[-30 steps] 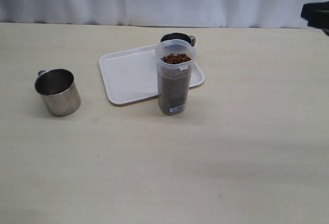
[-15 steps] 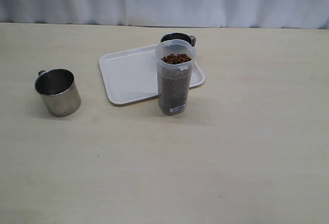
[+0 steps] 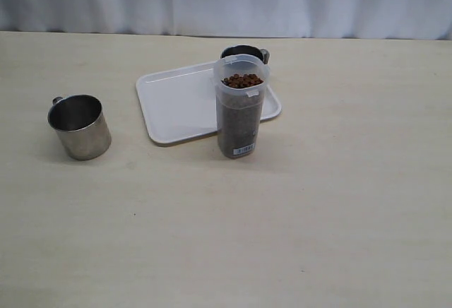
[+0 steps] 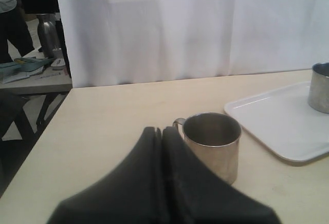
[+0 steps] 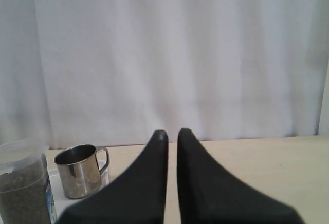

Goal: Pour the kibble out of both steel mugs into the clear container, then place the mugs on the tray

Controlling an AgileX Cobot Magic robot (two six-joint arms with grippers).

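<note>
A: Setting: pale wooden tabletop [image 3: 318, 202], white curtain [image 3: 226, 1] along its far edge. Left gripper [image 4: 161, 130]?

B: Clenched, fingers pressed together, grasping nothing. It hangs low over the tabletop and is out of the exterior view.

A: What lies ahead of it?

B: The first steel mug [image 4: 213, 144], upright on the tabletop just ahead of the fingertips and apart from them. Its handle points left, away from the tray, and its inside shows bare steel. The tray [image 4: 280, 126] lies beyond the mug, on the side toward the other arm.

A: Right gripper [image 5: 172, 134]?

B: Closed too, nothing held. A thin slit shows between the fingertips.

A: Things relative to it?

B: The second steel mug [image 5: 80, 171] stands ahead of it and well apart, upright on the tray's far corner. The clear container [image 5: 24, 183] stands just beside that mug, a little nearer the gripper.

A: And the kibble [image 3: 241, 80]?

B: In the clear container, filling it almost to the rim. The white label sits near its base.

A: Is the container on the tray or off it?

B: It appears to stand on the tabletop at the tray's near edge. Whether it touches the rim, I cannot tell from the exterior view.
</note>
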